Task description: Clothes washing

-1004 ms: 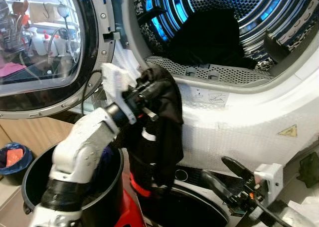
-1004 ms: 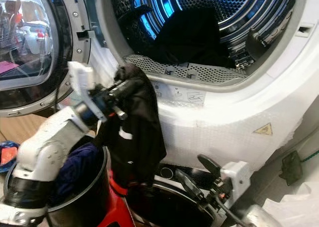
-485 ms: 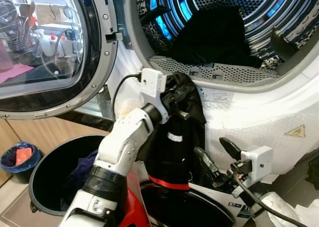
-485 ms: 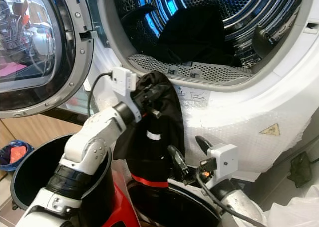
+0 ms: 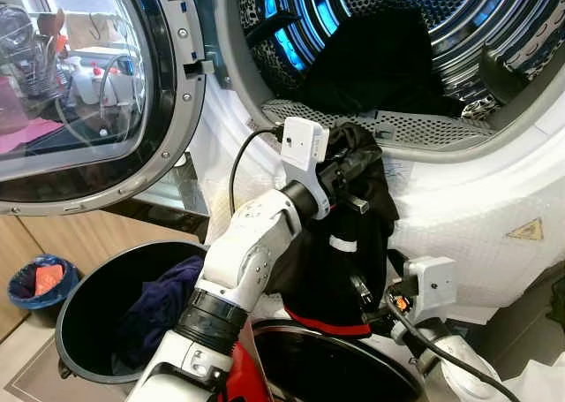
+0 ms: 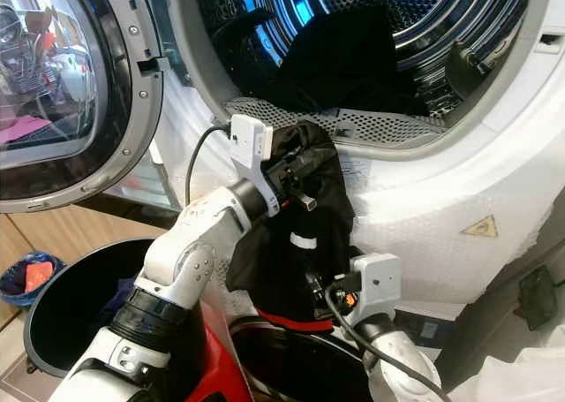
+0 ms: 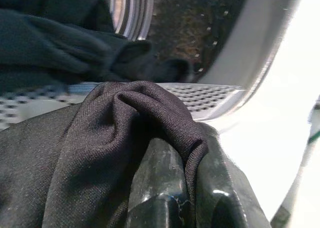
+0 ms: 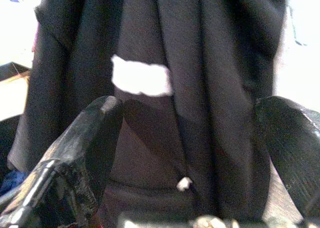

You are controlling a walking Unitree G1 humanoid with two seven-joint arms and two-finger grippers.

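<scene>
Two grippers work one black garment (image 5: 349, 243) at the open drum (image 5: 415, 31) of a front-loading machine: the left gripper (image 5: 357, 168) is clamped on the bunched top just below the drum's lip, while the right gripper (image 8: 190, 138), fingers spread, sits against the hanging lower part without closing. To load it well, the left should probably lift the bunch over the perforated sill (image 5: 415, 128) while the right gathers the red-trimmed hem, so nothing drapes outside beside the black bucket (image 5: 84, 331).
</scene>
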